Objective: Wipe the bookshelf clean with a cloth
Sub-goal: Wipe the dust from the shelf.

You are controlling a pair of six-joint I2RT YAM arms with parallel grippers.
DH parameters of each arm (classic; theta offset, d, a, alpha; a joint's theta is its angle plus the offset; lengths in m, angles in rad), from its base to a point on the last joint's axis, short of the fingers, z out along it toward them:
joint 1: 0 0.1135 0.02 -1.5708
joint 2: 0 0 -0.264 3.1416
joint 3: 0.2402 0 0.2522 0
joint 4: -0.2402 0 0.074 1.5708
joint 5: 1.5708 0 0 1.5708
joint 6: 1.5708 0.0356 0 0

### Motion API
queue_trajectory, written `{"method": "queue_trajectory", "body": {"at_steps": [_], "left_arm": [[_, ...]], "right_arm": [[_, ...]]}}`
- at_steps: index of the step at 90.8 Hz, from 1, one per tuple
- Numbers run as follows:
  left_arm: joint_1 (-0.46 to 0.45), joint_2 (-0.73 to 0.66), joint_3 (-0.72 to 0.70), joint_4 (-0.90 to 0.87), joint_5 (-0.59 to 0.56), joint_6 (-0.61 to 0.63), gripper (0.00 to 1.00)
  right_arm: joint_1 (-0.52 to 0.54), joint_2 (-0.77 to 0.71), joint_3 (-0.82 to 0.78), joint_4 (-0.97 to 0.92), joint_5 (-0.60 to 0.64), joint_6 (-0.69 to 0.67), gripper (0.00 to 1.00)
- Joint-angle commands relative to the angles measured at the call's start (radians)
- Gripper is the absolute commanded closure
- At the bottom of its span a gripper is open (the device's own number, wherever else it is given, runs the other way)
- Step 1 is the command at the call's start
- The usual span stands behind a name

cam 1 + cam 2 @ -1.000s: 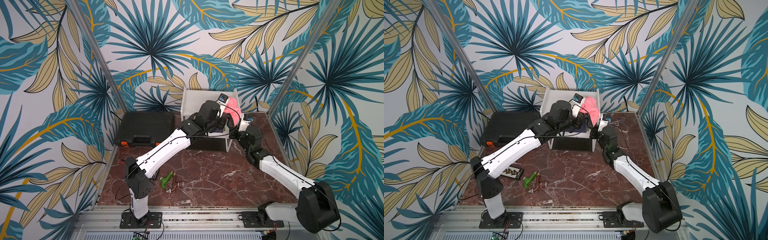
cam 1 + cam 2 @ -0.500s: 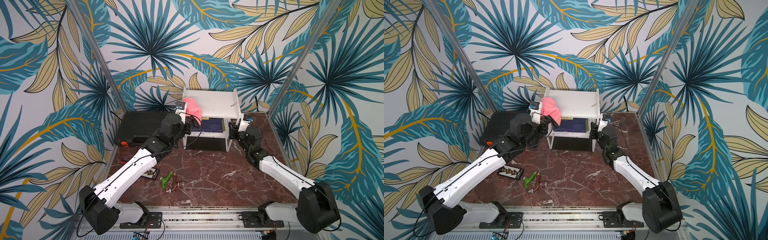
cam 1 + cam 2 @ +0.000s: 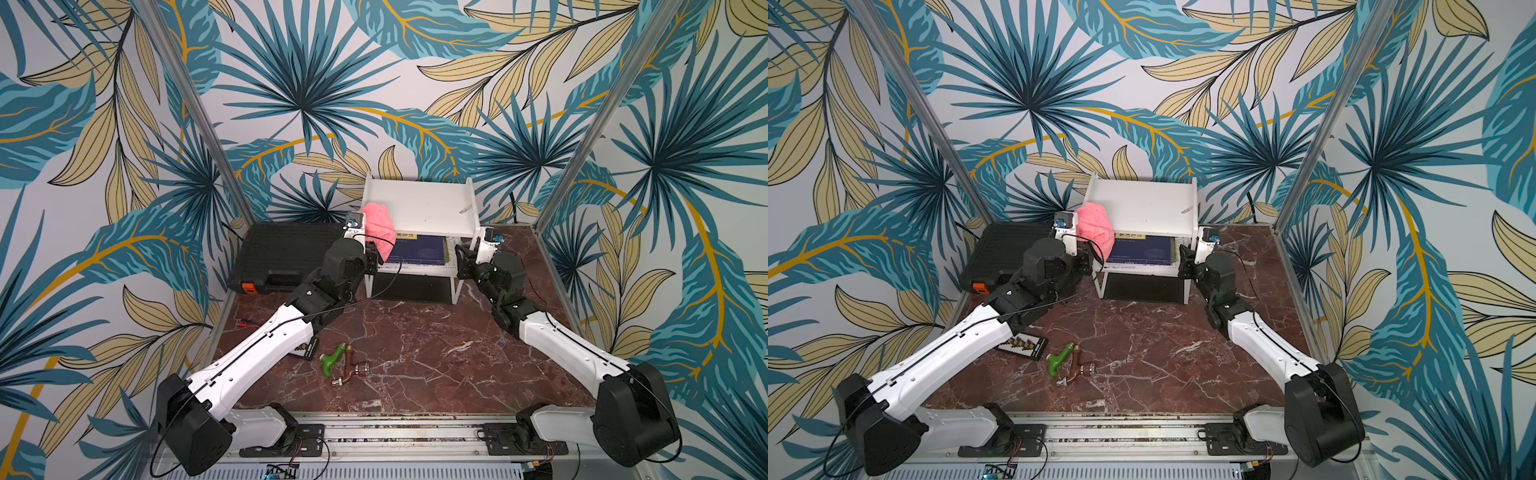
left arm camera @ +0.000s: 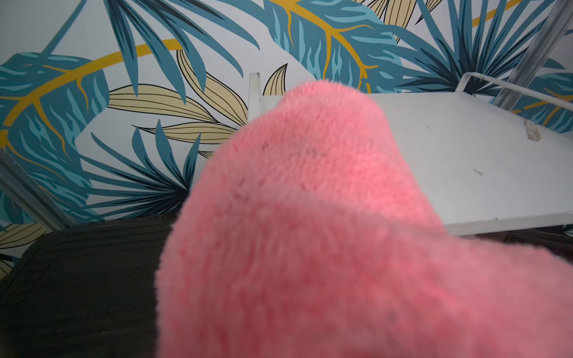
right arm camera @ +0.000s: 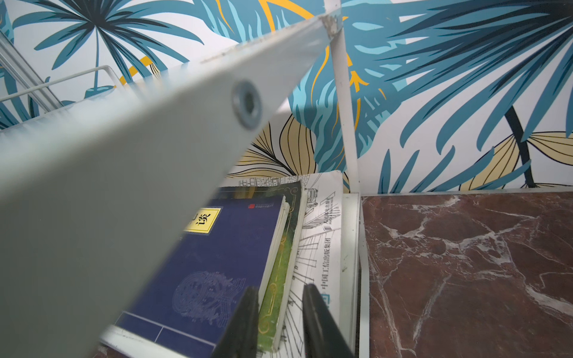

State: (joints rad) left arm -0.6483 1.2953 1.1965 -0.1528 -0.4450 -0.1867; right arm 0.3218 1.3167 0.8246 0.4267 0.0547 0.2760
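A black ribbed toolcase lies in the back-left corner of the red-brown marbled bench, its orange latch facing the front. Towards the back edge, right of the toolcase, three books lie stacked flat: a blue book on top, a green book under it and a white book with line drawings lowest. Left of the bench's middle, a green fitting lies just beside a brown fitting (touching or not, hard to tell). A black bit holder lies near them, toward the left edge. Leaf-patterned wallpaper covers the walls.
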Motion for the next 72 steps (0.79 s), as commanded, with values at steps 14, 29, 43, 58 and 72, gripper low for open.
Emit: {"method": "queue_trajectory", "body": {"at_steps": [14, 29, 43, 58, 72], "left_arm": [[0.02, 0.011, -0.199, 0.039, -0.009, -0.134, 1.0], [0.055, -0.057, -0.071, 0.024, 0.105, -0.034, 1.0], [0.06, -0.06, 0.03, -0.001, 0.141, 0.025, 1.0], [0.068, -0.012, -0.101, 0.013, 0.116, -0.079, 1.0], [0.086, -0.051, -0.203, 0.034, 0.078, -0.126, 1.0]], "right_arm": [[0.002, 0.028, -0.013, -0.057, -0.072, -0.111, 0.97], [-0.014, 0.02, -0.004, -0.038, -0.099, -0.097, 0.99], [-0.021, 0.016, 0.016, -0.038, -0.103, -0.112, 0.99], [-0.027, 0.02, -0.006, -0.033, -0.12, -0.108, 1.0], [-0.052, 0.012, -0.019, -0.039, -0.169, -0.118, 1.0]]}}
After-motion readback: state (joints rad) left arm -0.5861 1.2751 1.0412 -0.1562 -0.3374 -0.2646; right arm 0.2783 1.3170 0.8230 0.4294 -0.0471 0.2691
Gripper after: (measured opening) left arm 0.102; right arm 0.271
